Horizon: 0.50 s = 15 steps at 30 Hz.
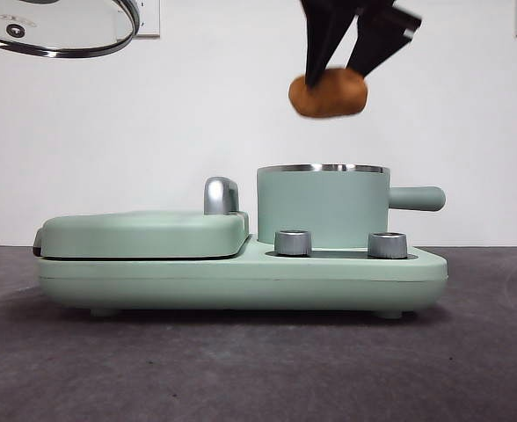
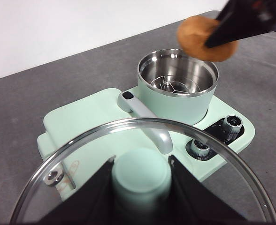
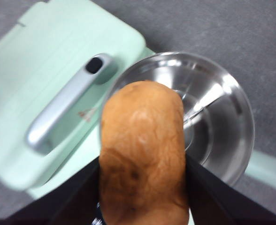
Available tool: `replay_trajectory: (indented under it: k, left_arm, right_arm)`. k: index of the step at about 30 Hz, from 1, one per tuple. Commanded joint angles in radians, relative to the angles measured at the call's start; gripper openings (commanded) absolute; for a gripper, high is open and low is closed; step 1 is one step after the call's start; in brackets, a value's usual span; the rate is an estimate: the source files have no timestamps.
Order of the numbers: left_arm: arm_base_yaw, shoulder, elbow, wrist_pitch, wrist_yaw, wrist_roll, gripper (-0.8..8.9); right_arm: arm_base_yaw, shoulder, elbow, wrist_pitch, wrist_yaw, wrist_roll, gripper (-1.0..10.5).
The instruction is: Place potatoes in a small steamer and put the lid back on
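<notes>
Potato (image 1: 328,95) clamped in right tool (image 1: 346,63) above steamer (image 1: 323,207), left tool (image 2: 140,187) gripping lid (image 2: 142,140), grey tabletop (image 1: 258,369).

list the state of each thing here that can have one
potato: held in the air above the steamer by the right pincer
small steamer: uncovered, nothing in it but a steel rack
glass lid: off the steamer, held up by its knob in the left pincer
griddle cover: closed flat

Even, bright light (soft shadows under the appliance (image 1: 241,281)); the potato (image 3: 142,154) blurs up close.
</notes>
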Motion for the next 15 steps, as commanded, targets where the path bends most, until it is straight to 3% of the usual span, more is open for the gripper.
replay_trajectory:
  k: [1,15]
  left_arm:
    - [-0.002,-0.002,0.013,0.029,0.0,-0.001,0.15]
    - [-0.002,0.0,0.013,0.029,0.0,-0.001,0.15]
  right_arm:
    - [-0.009,0.071,0.056,0.006,-0.001,-0.029,2.2]
    - [-0.045,0.23,0.064,0.07,0.0,-0.053,2.2]
